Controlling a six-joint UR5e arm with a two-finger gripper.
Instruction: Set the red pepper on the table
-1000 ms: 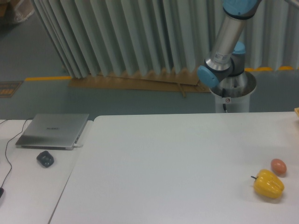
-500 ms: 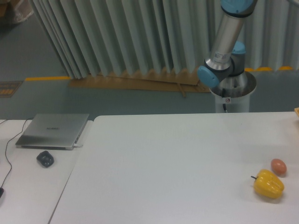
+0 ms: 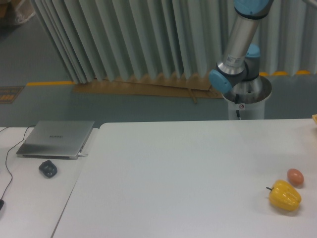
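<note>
The red pepper is out of view. The white table fills the lower middle and right of the camera view. Only the lower arm link and base joint show behind the table's far edge; the arm runs up out of the top of the frame. The gripper is out of view.
A yellow bell pepper lies near the table's right front, with a small orange-brown ball just behind it. On the narrower desk at left sit a closed grey laptop and a dark mouse. A cable trails at the far left.
The arm's upper part has shifted slightly; the objects on the table have not moved.
</note>
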